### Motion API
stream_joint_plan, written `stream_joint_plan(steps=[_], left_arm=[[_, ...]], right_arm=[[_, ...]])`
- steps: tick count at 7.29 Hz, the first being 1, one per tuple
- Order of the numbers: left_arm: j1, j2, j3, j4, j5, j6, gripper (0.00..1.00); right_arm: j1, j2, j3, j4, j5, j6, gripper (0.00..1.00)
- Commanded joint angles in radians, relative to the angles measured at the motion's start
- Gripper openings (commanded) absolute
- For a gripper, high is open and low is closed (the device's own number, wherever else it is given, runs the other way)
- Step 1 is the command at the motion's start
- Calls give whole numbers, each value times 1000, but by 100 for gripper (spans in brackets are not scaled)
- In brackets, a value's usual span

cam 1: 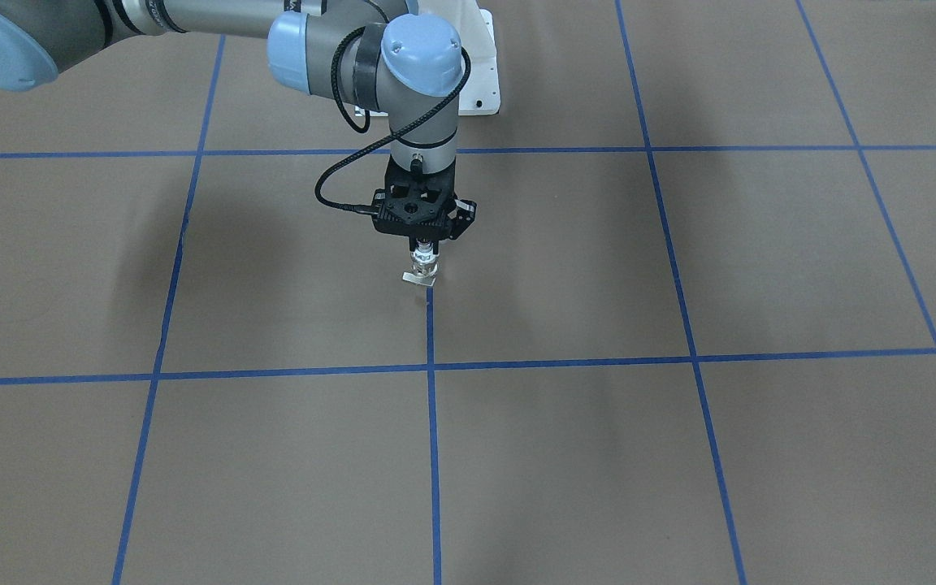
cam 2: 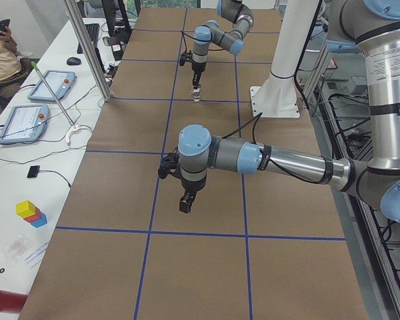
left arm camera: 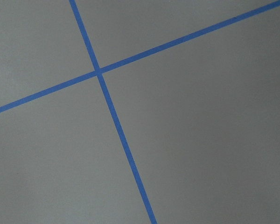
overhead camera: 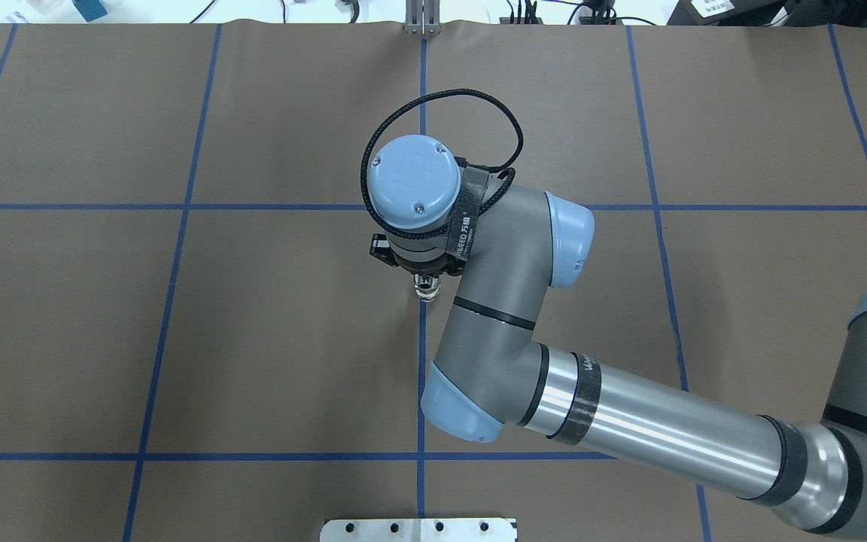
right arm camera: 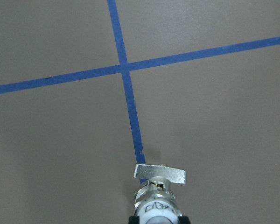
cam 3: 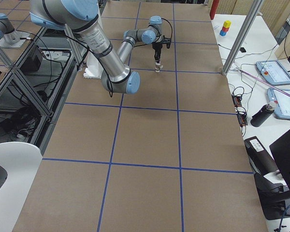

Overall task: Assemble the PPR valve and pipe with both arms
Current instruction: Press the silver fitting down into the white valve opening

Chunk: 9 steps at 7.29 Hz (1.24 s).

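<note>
My right gripper [cam 1: 426, 244] points straight down near the table's middle and is shut on the PPR valve [cam 1: 424, 265]. It grips the white ring end, and the flat lever tab [cam 1: 418, 279] sticks out at the bottom, toward the brown table. I cannot tell whether the valve touches the table. In the right wrist view the valve [right arm camera: 157, 196] appears over the end of a blue tape line. In the overhead view the valve [overhead camera: 426, 287] peeks out under the wrist. My left gripper [cam 2: 186, 205] shows only in the exterior left view, hanging above the table far from the valve, and I cannot tell whether it is open. The pipe is not in view.
The white bolted base [cam 1: 484, 81] stands at the robot's side of the table. Blue tape lines [overhead camera: 422, 376] divide the brown table into squares. An aluminium post [cam 2: 87, 53] and a side bench with tablets [cam 2: 23, 120] run along the far table edge.
</note>
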Motion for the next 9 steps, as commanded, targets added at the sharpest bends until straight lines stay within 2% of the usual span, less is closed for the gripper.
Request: stream_joint_plan(steps=[1, 3, 4, 5, 6, 9], left_arm=[[0, 0, -2, 0, 0, 0, 100], [0, 0, 0, 0, 0, 0, 100], [0, 0, 0, 0, 0, 0, 100], [0, 0, 0, 0, 0, 0, 100], [0, 0, 0, -2, 0, 0, 100], [0, 0, 0, 0, 0, 0, 100]], right_arm=[[0, -2, -1, 2, 0, 0, 0], [0, 0, -1, 2, 0, 0, 0], [0, 0, 1, 2, 0, 0, 18], [0, -3, 4, 2, -11, -2, 94], [0, -2, 5, 2, -21, -3, 100], [0, 0, 10, 2, -21, -17, 100]])
